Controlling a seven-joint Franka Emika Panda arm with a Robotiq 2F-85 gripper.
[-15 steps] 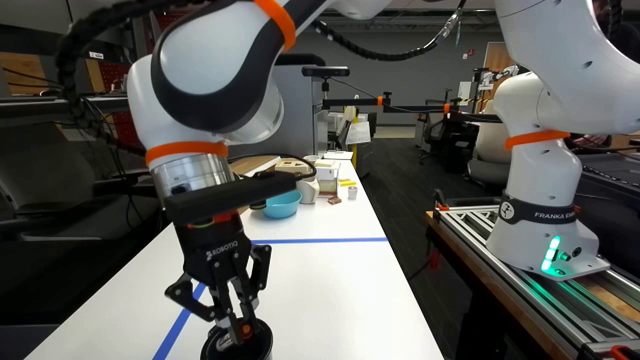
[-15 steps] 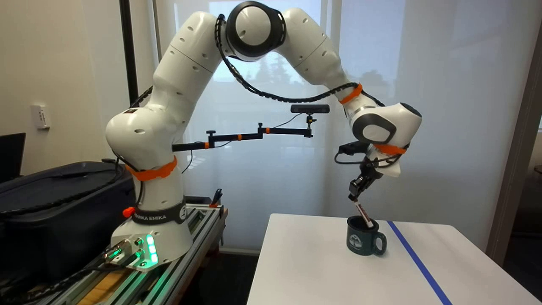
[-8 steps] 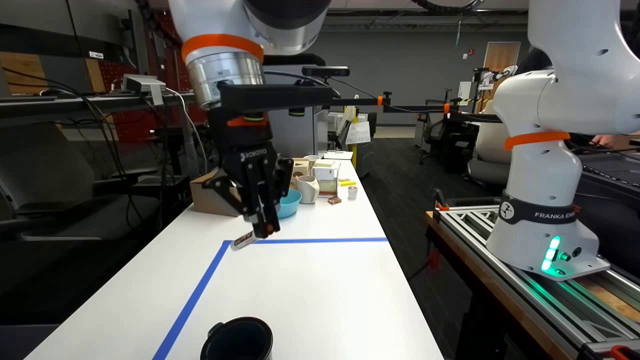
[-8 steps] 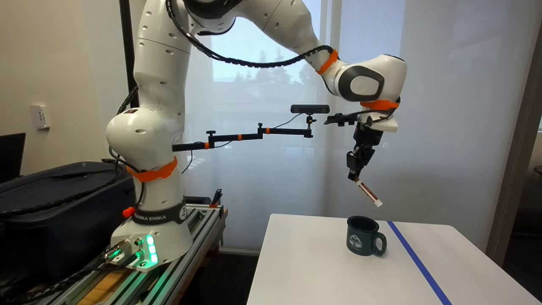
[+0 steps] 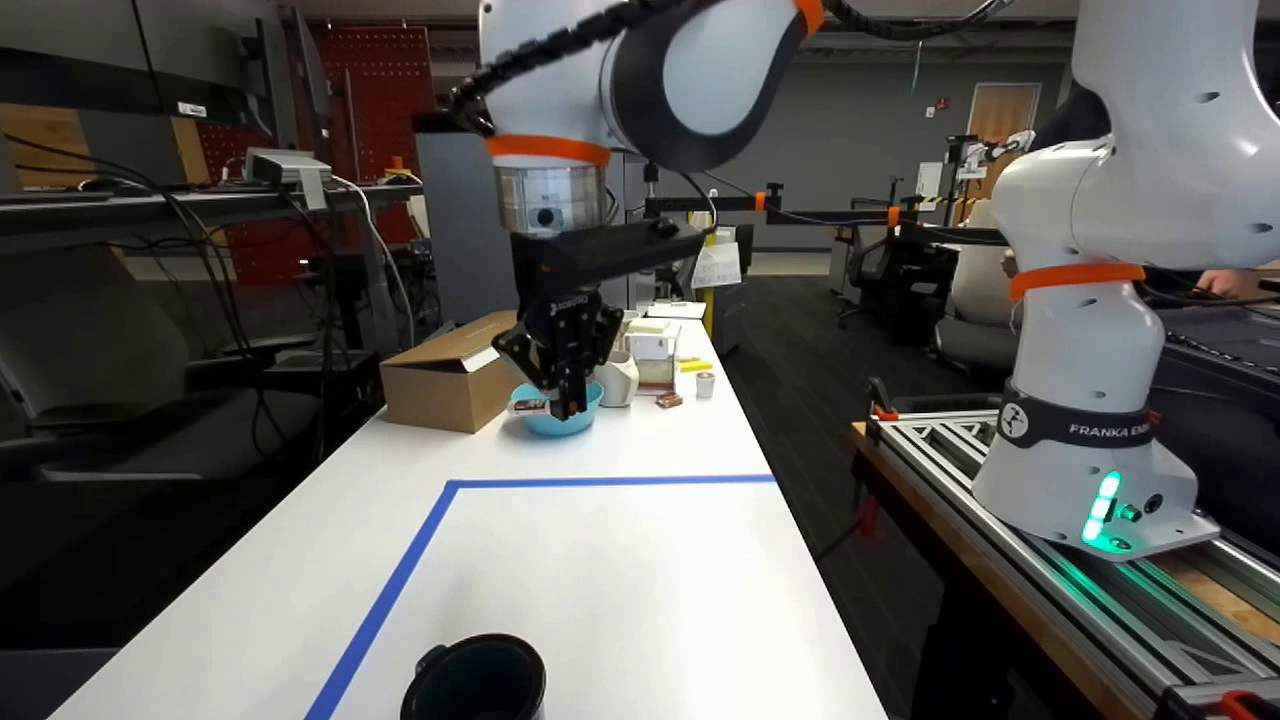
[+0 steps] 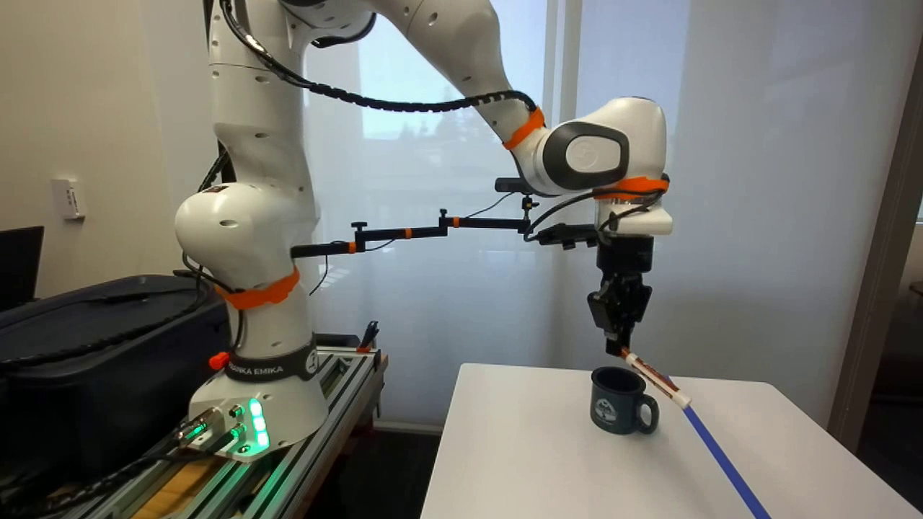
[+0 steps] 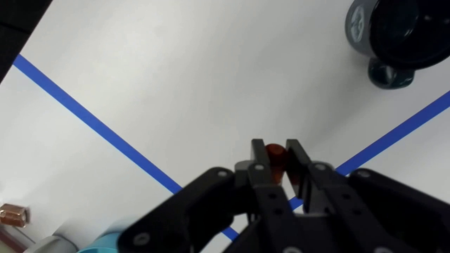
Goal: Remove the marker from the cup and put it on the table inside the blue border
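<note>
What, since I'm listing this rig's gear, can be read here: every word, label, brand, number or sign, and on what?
"FRANKA EMIKA": black band around the robot's base, beside a round logo; pieced together from both exterior views.
Claw lettering: too blurred to read.
Marker lettering: too blurred to read.
Cup, hanging paper, wall device, small white tag: any lettering too small to read.

We see a white arm [image 6: 465, 50] with orange bands [image 6: 265, 294], a ribbed black cable [image 6: 404, 107], green lights [image 6: 257, 423] and a black claw [image 7: 276, 147] with grey screws [image 7: 141, 239].
</note>
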